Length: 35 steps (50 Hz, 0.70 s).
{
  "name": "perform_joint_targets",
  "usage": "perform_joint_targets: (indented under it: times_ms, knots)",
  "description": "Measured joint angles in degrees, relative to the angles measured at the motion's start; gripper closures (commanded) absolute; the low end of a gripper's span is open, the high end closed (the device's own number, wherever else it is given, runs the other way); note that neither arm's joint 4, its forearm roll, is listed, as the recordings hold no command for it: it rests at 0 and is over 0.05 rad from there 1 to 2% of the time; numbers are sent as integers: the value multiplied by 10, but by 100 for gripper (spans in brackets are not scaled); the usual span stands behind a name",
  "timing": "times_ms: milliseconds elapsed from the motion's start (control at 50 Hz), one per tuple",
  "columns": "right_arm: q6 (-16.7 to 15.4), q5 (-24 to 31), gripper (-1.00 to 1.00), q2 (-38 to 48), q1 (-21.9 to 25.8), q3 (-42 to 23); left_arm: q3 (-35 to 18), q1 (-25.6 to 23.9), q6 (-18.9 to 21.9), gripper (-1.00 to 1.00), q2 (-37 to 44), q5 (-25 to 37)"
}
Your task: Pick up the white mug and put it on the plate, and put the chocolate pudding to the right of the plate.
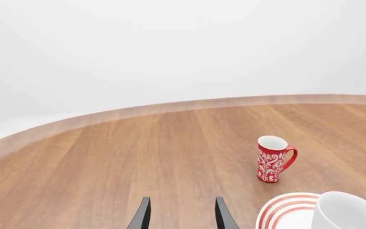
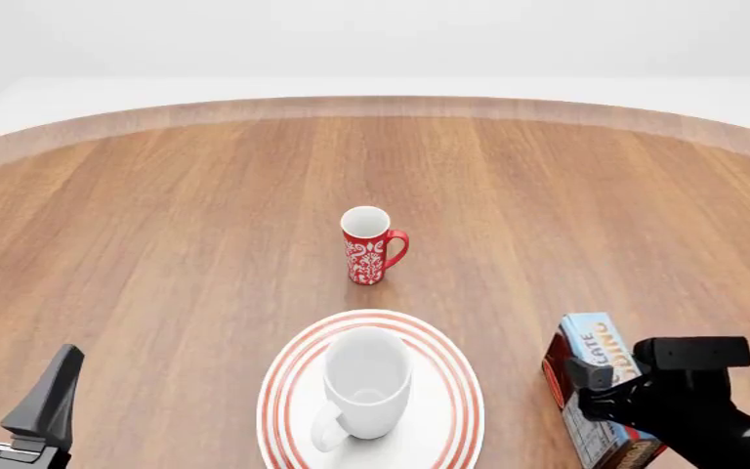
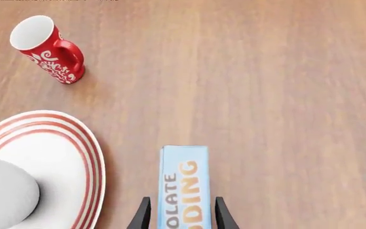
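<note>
Left wrist view: left gripper (image 1: 179, 214) splayed, empty, over bare wood-grain table (image 1: 106, 157); slim red mug (image 1: 273, 159) beyond.

Front view: glossy white mug (image 2: 364, 380) upright on the red-ringed plate (image 2: 460, 386); flat-sided chocolate pudding (image 2: 596, 386) just right of the plate.

Right wrist view: right gripper (image 3: 181, 213) straddles the carton, contact uncertain; judged best to set it flat, release, lift straight up.

The white mug (image 2: 366, 380) sits on the plate (image 2: 453, 410), the chocolate pudding (image 2: 593, 376) to its right.
</note>
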Motion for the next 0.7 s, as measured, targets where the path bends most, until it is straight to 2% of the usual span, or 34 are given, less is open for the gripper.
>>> perform_joint_targets:
  times_ms: [220,700]
  knots:
    - [5,14,-100,-9,2,-5,0,-1,0,-100,0,0]
    - [-10,179,-100,-164,-10,-74,0,-1,0,-100,0,-1]
